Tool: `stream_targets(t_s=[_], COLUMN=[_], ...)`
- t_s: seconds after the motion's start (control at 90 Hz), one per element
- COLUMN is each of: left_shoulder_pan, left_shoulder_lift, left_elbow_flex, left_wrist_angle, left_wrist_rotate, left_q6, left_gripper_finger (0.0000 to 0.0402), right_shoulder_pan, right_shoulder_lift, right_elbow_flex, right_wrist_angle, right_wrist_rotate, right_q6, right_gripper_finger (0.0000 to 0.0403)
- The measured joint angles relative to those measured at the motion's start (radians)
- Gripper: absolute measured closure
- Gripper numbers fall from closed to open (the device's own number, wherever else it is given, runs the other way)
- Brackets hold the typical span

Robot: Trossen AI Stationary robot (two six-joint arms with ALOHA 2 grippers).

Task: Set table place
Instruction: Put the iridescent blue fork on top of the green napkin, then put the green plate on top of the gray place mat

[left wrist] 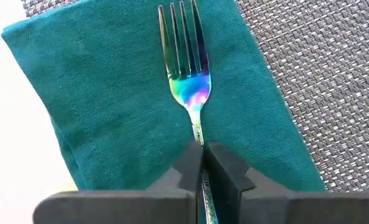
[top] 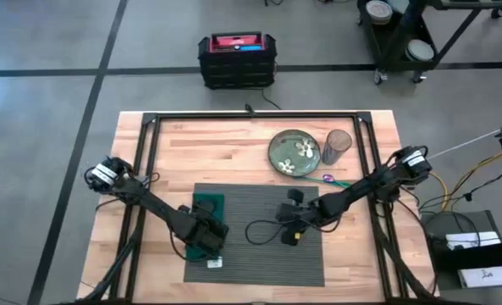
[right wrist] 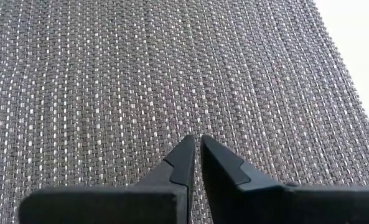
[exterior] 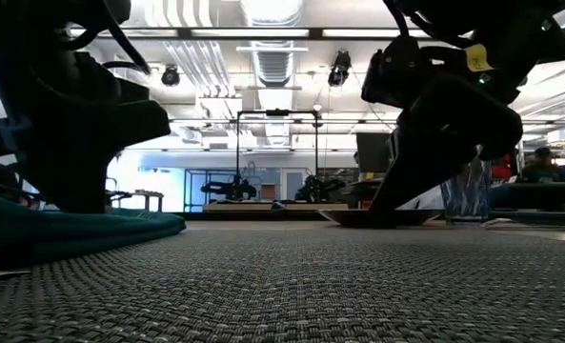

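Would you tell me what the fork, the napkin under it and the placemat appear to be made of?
The fork looks like polished metal with an iridescent rainbow sheen. The napkin seems soft teal-green cloth with a fine weave and folded edges. The placemat appears woven grey synthetic, perhaps vinyl, judging by its basket-like strands.

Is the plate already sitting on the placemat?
No, the plate sits on bare table beyond the placemat, beside the glass.

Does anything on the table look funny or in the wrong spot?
Yes. The plate and cup sit on the bare table, off the placemat, with a utensil beside them. Nothing looks spilled or broken.
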Motion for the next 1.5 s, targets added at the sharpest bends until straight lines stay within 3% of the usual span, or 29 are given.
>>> stream_targets(t_s=[0.5,1.0,1.278,1.433,1.5], left_shoulder_pan=[-0.009,-0.01,-0.01,-0.01,-0.008], left_shoulder_lift=[-0.035,-0.025,-0.021,-0.039,-0.058], left_elbow_flex=[0.037,0.039,0.039,0.08,0.119], left_wrist_angle=[-0.127,-0.123,-0.119,-0.129,-0.136], left_wrist_rotate=[0.053,0.072,0.072,0.073,0.058], left_q6=[-0.164,-0.262,-0.262,-0.102,0.013], left_gripper_finger=[0.0401,0.0398,0.0331,0.0279,0.0261], right_shoulder_pan=[0.0,0.0,0.0,0.0,0.0], right_shoulder_lift=[0.0,0.001,0.001,-0.001,-0.021], right_elbow_flex=[0.0,0.001,0.001,0.001,0.001], right_wrist_angle=[0.001,0.002,0.002,-0.005,-0.021], right_wrist_rotate=[0.0,0.0,0.0,-0.006,-0.064], right_q6=[0.0,0.018,0.02,-0.01,-0.026], right_gripper_finger=[0.0389,0.0389,0.0389,0.0389,0.0389])
